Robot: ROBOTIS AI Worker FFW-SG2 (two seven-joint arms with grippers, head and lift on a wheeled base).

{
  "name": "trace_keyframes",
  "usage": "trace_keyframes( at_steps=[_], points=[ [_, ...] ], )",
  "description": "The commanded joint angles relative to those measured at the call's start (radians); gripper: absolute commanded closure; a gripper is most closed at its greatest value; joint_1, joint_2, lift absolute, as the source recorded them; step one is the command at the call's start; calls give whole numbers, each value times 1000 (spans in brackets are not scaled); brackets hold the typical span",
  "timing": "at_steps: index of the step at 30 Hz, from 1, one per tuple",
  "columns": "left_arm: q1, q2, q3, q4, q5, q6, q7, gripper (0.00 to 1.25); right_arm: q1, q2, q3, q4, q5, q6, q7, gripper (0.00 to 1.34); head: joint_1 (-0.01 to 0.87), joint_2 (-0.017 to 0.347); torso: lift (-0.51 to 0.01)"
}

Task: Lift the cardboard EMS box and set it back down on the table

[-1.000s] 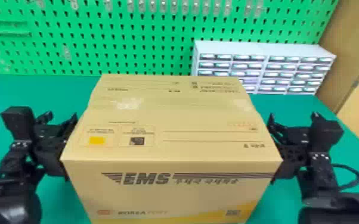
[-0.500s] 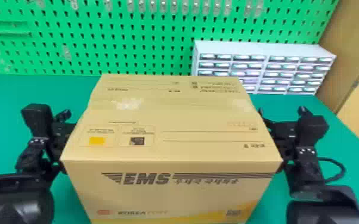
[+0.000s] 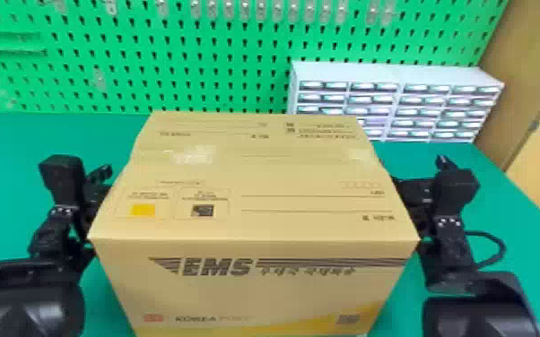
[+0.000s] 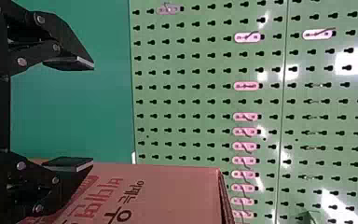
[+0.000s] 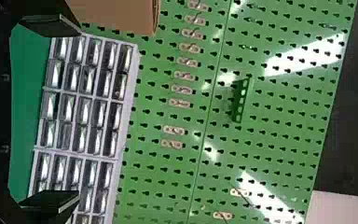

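The cardboard EMS box (image 3: 255, 192) stands level at the middle of the green table, its printed front facing me. My left gripper (image 3: 99, 179) is at the box's left side, partly hidden behind its edge. At the opposite side is my right gripper (image 3: 410, 188), also partly covered by the box. In the left wrist view, the left gripper (image 4: 92, 114) has its fingers wide apart, one overlapping the box (image 4: 177, 193). The right gripper (image 5: 77, 114) is open too in the right wrist view, with a corner of the box (image 5: 121, 14) beyond one finger.
A light drawer cabinet (image 3: 394, 76) stands behind the box at the back right, against a green pegboard (image 3: 193, 67). Bare green table (image 3: 9, 152) shows left of the box and right of it. A cable (image 3: 500, 246) loops out beside the right arm.
Both arms have moved inward along the box's sides, the left one rightward and the right one leftward. The box has kept its place.
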Motion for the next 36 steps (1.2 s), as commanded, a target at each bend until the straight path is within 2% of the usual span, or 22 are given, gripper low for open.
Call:
trace_keyframes(
  at_steps=[1,20,36],
  points=[
    [-3,0,-7,3,0,0,-4,516,-3,-3,18,8,1,0,0,78,678,-14,-93],
    [-35,0,-32,-5,16,0,-49,516,-21,-12,41,2,-8,2,0,78,678,-14,-93],
    [-127,0,-21,-46,11,0,-61,516,-85,-24,54,-39,-28,3,0,78,678,-14,-93]
  ],
)
